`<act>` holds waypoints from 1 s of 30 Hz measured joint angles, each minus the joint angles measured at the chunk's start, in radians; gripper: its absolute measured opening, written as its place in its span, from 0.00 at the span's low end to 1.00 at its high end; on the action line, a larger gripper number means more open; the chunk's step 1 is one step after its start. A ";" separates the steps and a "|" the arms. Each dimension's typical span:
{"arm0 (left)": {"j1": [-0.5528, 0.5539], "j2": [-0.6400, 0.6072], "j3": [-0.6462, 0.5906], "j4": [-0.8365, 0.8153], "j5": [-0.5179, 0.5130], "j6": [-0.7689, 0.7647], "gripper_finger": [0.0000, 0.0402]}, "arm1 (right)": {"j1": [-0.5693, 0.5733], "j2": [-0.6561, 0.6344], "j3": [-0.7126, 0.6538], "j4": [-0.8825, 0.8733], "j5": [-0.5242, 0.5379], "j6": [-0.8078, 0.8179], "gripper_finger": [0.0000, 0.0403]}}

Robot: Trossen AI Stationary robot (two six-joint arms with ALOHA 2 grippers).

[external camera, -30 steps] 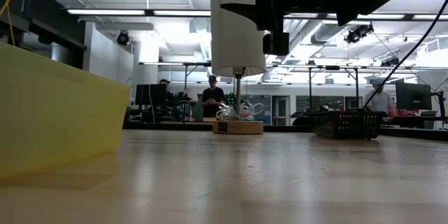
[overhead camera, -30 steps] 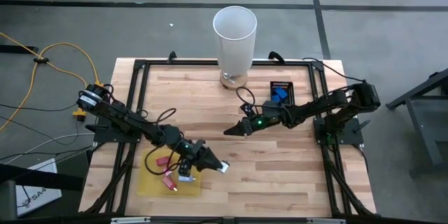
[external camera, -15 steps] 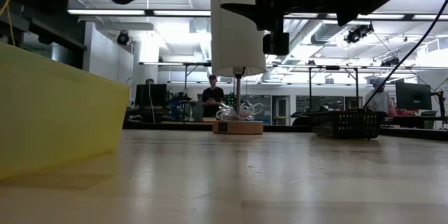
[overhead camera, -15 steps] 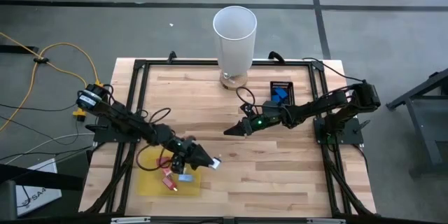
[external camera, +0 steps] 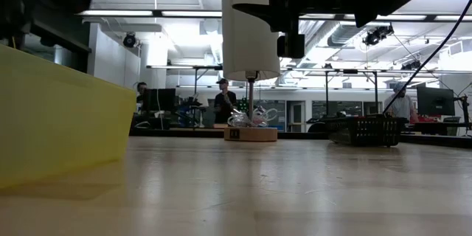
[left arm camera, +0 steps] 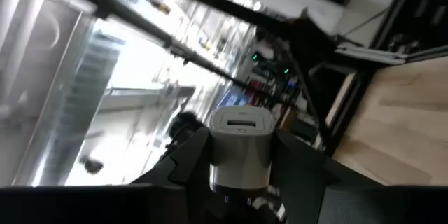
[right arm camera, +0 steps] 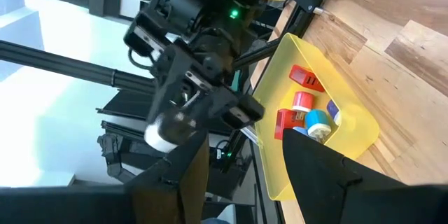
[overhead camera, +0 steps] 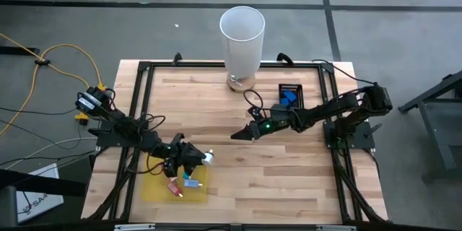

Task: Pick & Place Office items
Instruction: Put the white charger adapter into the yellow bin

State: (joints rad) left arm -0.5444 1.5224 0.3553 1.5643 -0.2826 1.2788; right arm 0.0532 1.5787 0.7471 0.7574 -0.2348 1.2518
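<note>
My left gripper (overhead camera: pixel 203 159) hangs over the far right corner of the yellow tray (overhead camera: pixel 160 191), shut on a whitish-grey office item (left arm camera: pixel 240 134). From the right wrist view the item (right arm camera: pixel 162 134) is a pale lump at that gripper's tip. In the tray lie red (right arm camera: pixel 302 77), pink-red (right arm camera: pixel 302 102) and blue (right arm camera: pixel 318 122) office items. My right gripper (overhead camera: pixel 237 136) hovers over the table's middle, level, pointing toward the left arm. It is open with nothing between its fingers (right arm camera: pixel 180 182). My left gripper pinches the whitish item between its two fingers, one on each of two opposite sides (left arm camera: pixel 213 159). The fingers point toward the table's right and slant upward. The item's free end sticks out past the fingertips, lifted clear of tray and table.
A tall white cylinder (overhead camera: pixel 242 37) stands on a small base at the far edge's middle. A small black tray (overhead camera: pixel 297 102) with a blue piece (overhead camera: pixel 289 97) sits right of it. Bare wood lies between the arms and along the near edge. People show in the room beyond.
My left gripper has carried the whitish item toward the table's left edge and a little toward the far edge, back over the yellow tray's right corner. It has tipped its fingers upward while sinking somewhat. The right arm has kept still.
</note>
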 joint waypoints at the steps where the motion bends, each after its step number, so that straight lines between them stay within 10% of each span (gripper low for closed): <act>1: -0.017 -0.007 0.000 0.001 -0.038 -0.001 0.32 | 0.000 0.000 0.000 0.000 0.000 0.000 0.42; 12: -0.234 -0.084 0.004 -0.035 -0.363 0.067 0.32 | 0.000 0.000 0.000 -0.005 0.000 0.000 0.42; 30: -0.365 -0.084 0.134 -0.277 -0.435 -0.003 0.32 | 0.000 0.000 0.000 -0.008 0.000 0.000 0.42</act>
State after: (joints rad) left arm -0.9093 1.4387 0.4890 1.2872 -0.7175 1.2755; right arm 0.0532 1.5787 0.7471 0.7490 -0.2348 1.2518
